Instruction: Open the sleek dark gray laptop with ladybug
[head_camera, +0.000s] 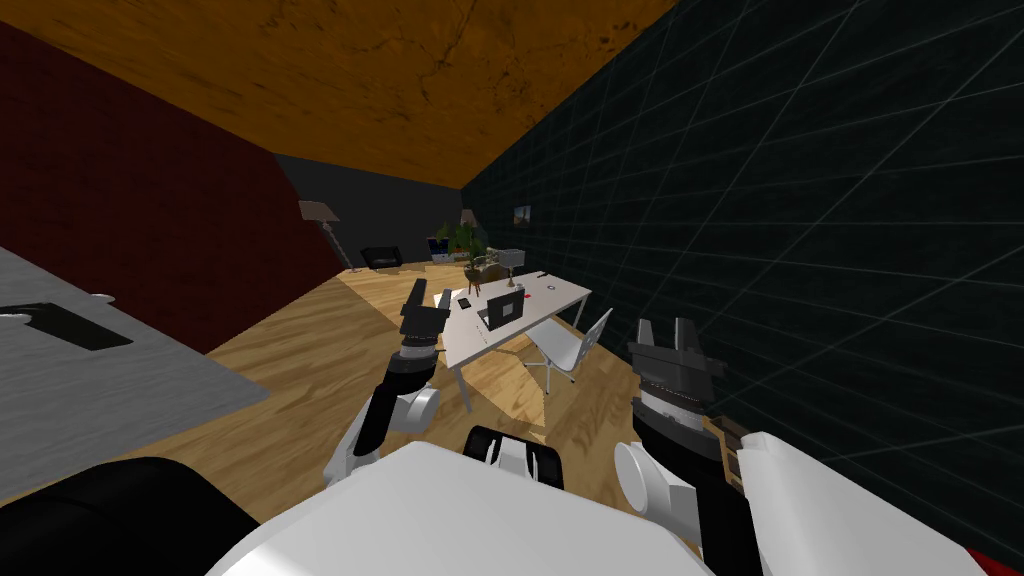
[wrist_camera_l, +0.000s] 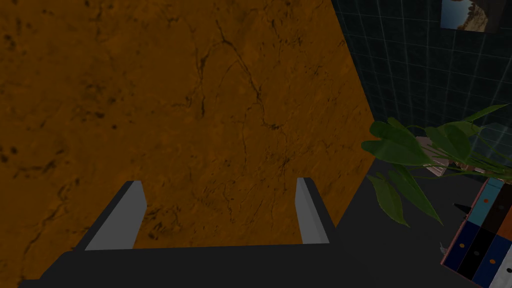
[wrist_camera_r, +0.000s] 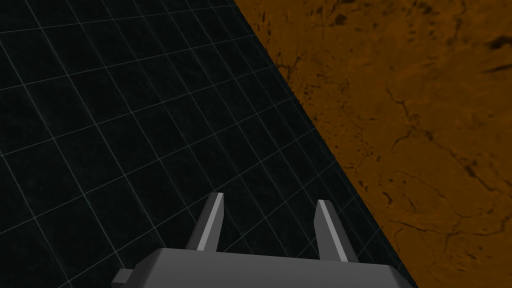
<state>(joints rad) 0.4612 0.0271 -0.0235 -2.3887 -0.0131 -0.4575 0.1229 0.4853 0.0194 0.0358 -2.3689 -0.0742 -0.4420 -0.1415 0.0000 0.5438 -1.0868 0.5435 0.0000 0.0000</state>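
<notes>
Head view: white desk (head_camera: 470, 345) at centre frame on the wood floor, well apart from both arms. Its long axis runs from lower left up to the right. The dark laptop (head_camera: 502, 309) sits about mid-desk and reads as a small dark slab standing off the top. It is too small to tell how far the lid is up, and a red speck near its upper edge may be the ladybug. The left gripper (head_camera: 428, 298) is raised at centre-left, fingers apart with nothing between them. In frame the laptop lies just right of it and beyond. The right gripper (head_camera: 666, 332) is at centre-right, also spread and empty. A white chair (head_camera: 565, 347) stands between it and the desk's near long side. Left wrist view: left gripper (wrist_camera_l: 215, 217) wide apart, aimed high, with a leafy plant (wrist_camera_l: 400, 150) off to the frame's right. Right wrist view: right gripper (wrist_camera_r: 271, 222) apart, pointing up. Judgement: the left arm is the nearer one. Nothing is within reach yet, so the base must close in first, keeping off the chair. Then the left hand drops toward the lid's free edge.
</notes>
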